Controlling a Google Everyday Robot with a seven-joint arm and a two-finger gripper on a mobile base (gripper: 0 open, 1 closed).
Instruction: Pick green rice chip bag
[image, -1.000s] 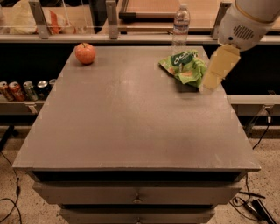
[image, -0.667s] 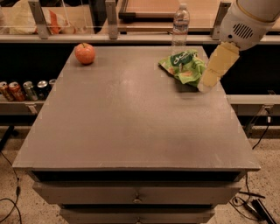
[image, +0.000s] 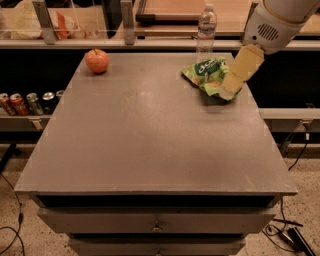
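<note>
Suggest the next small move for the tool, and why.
Probably ease the tool a little toward the middle of the chip bag. It hovers well above the table at the bag's right edge, over a corner rather than the bulk. The water bottle stands close behind, so keep the shift short.

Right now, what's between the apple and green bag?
Camera view: bare table between apple and green rice chip bag; gripper at the bag's right edge.

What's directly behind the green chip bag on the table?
A clear plastic water bottle stands upright behind the wrinkly lime-green foil bag. The robot's pale yellow hand covers the bag's right edge, hiding what lies there.
</note>
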